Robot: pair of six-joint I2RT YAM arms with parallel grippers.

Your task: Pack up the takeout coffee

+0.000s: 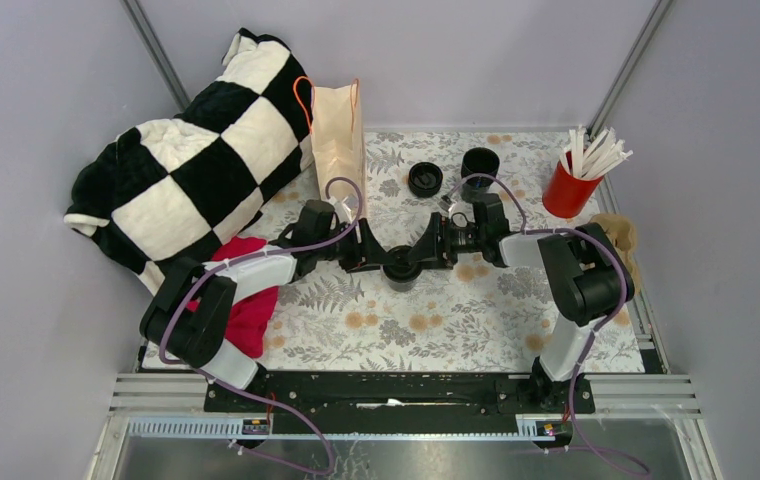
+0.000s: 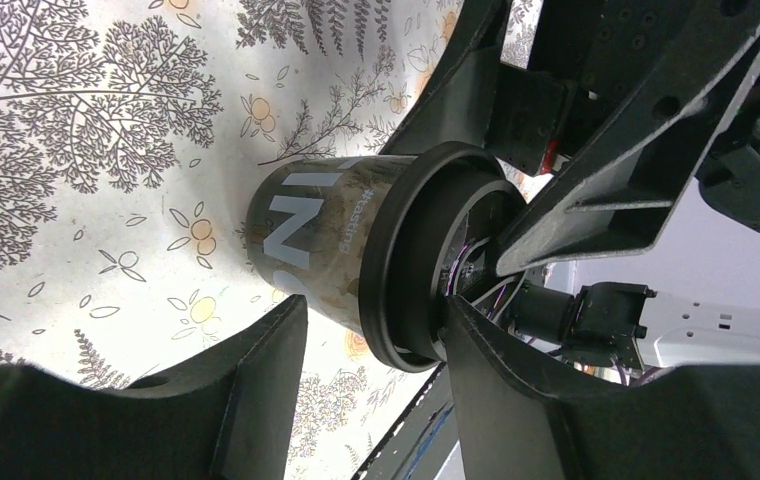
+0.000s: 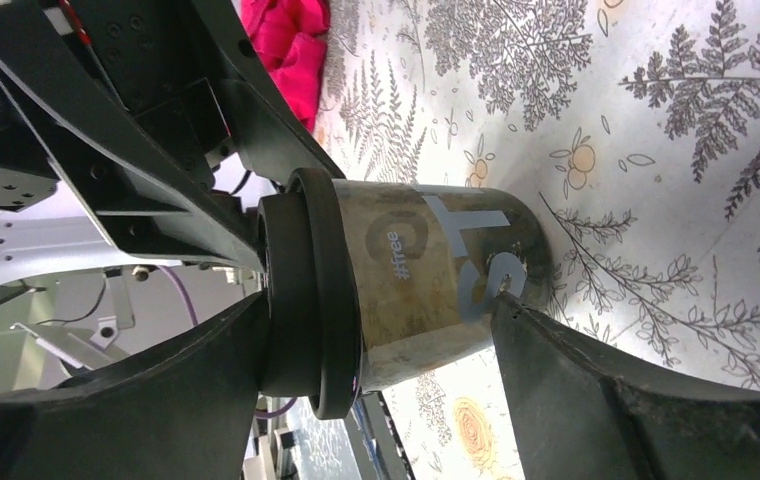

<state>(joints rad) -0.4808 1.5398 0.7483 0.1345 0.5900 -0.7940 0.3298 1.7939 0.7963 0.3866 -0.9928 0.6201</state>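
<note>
Item: takeout coffee (image 1: pixel 401 270), upright on bench (image 1: pixel 456 320), between both hands.
Handling: likely light, thin-walled, crushable; grasp wall beneath lid (image 3: pixel 301 300).
Left hand (image 2: pixel 376 310): half-closed by lid; grip indiscernible.
Right hand (image 3: pixel 381 300): spread wide, cup between fingers.

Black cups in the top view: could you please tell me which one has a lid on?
The takeout coffee cup, the nearer one, is capped in black; the black cup stack farther back is open-topped.

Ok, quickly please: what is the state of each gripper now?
Left gripper: takeout coffee between its fingers; grip cannot be told.
Right gripper: same cup between its fingers; grip cannot be told.
</note>
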